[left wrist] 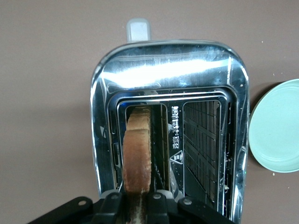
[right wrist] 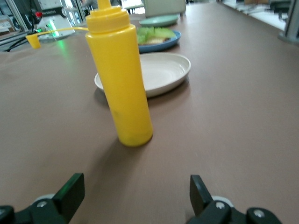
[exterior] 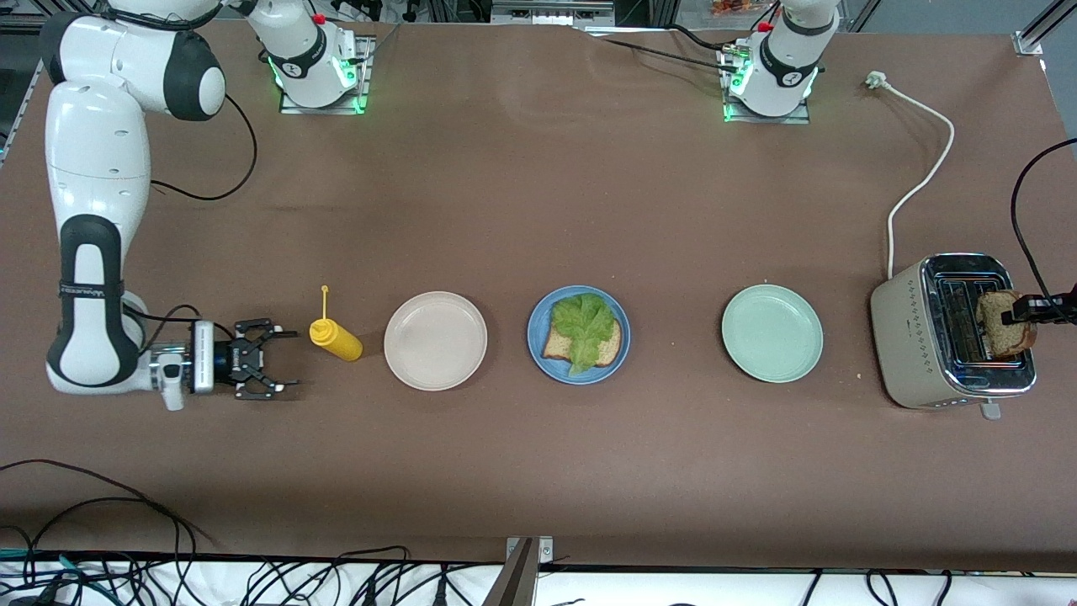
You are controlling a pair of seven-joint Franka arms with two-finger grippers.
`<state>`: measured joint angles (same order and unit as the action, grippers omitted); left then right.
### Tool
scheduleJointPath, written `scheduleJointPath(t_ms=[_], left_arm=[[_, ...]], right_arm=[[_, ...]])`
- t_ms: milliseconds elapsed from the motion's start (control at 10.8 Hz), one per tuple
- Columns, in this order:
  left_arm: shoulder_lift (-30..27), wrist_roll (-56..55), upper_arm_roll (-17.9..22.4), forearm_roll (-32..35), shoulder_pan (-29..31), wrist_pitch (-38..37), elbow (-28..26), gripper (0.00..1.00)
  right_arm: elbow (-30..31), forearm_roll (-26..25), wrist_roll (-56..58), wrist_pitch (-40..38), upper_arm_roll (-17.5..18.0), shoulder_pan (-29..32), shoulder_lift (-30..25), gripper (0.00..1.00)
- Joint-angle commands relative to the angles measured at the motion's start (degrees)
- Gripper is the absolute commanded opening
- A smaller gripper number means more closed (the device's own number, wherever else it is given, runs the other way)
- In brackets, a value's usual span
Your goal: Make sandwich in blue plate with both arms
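- Blue plate [exterior: 578,373] sits mid-table, between the beige-white plate [exterior: 435,340] and the mint-green plate [exterior: 771,332]. On it: one bread slice [exterior: 610,341] with the lettuce leaf [exterior: 586,318] laid over it. Top slice missing, so the sandwich is half built.
- Second bread slice [left wrist: 137,151] stands on edge in one slot of the toaster [exterior: 907,330], at the left arm's end of the table. Other slot empty.
- Left gripper [exterior: 1018,312] is over the toaster, fingers narrowed onto the upper edge of that slice; left wrist view shows the crust pinched between the two pads.
- Right gripper [exterior: 286,361] is backing away low at the right arm's end of the table, jaws wide, holding nothing. The yellow squeeze bottle [right wrist: 119,74] stands upright just in front of it, apart from the fingers, cap hanging on its tether.
- Step in hand, as I judge it: draw the toast out of the slot and carry it to the blue plate.
- To do it well: lift straight up along the slot so the slice does not scrape or snag on the slot walls; clear the toaster rim fully before swinging sideways.
- Grip looks to be on one edge only; bread may pivot or tear. Move slowly, keep the slice hanging vertical.
- Pass above the mint-green plate, turn the slice flat, square it over the lettuce and lower close before letting go.
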<state>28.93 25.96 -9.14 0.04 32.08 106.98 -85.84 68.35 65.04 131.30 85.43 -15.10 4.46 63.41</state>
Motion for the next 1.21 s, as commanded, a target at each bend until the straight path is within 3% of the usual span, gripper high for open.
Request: scheduleJointPath(t_ms=[0, 279, 558, 930, 1116], left_arm=[[-0.1, -0.3, -0.6, -0.5, 0.4, -3.7, 4.6, 0.0], [-3.6, -0.3, -1.5, -0.4, -0.4, -9.5, 7.4, 0.0], [-8.3, -0.6, -1.5, -0.3, -5.3, -15.3, 7.4, 0.0], [-13.0, -0.6, -2.2, -0.8, -15.6, -21.4, 7.5, 0.0], [-12.8, -3.2, -5.7, -1.3, -19.8, -22.1, 7.5, 0.0]], right_arm=[[-2.1, -5.6, -10.6, -1.6, -5.8, -3.0, -3.5, 1.0], [0.0, -15.7, -26.4, -0.4, -5.9, -3.8, -10.8, 1.0], [3.4, -25.0, -43.1, 2.0, -4.8, -4.6, -18.9, 1.0], [9.0, -39.3, -71.4, 4.3, 3.5, -4.4, -30.4, 1.0], [12.1, -43.7, -84.1, 5.7, 7.2, -4.3, -35.4, 1.0]])
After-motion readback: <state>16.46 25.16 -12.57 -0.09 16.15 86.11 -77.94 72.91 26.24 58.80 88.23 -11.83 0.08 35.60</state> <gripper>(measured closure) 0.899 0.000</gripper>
